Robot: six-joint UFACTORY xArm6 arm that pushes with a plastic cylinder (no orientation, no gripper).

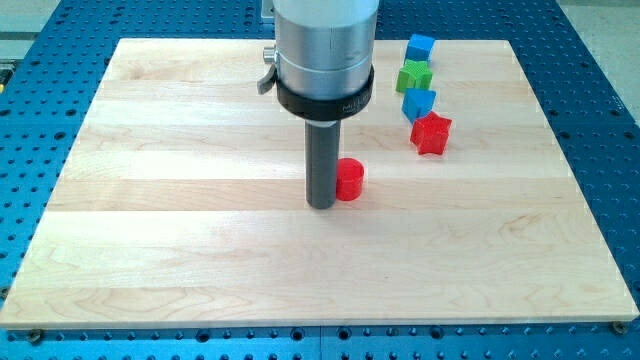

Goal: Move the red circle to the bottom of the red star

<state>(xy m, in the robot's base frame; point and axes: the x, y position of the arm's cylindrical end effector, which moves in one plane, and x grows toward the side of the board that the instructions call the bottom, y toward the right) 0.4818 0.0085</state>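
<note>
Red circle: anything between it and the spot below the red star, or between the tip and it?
Nothing visible. My tip sits right against the red circle on its left side in the view. The board between the circle and the spot just below the red star is bare wood; the other blocks sit above the star.

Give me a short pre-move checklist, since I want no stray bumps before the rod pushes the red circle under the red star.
1. My tip beside the red circular block, on its left in the view: ok; actual contact: cannot tell.
2. Red star-shaped block in plain sight, up and right of the circle: ok.
3. Bare wooden board below the star for the circle: ok.
4. Path from circle to that spot free of blocks: ok.
5. Lower blue block close above the star: cannot tell if touching.
</note>
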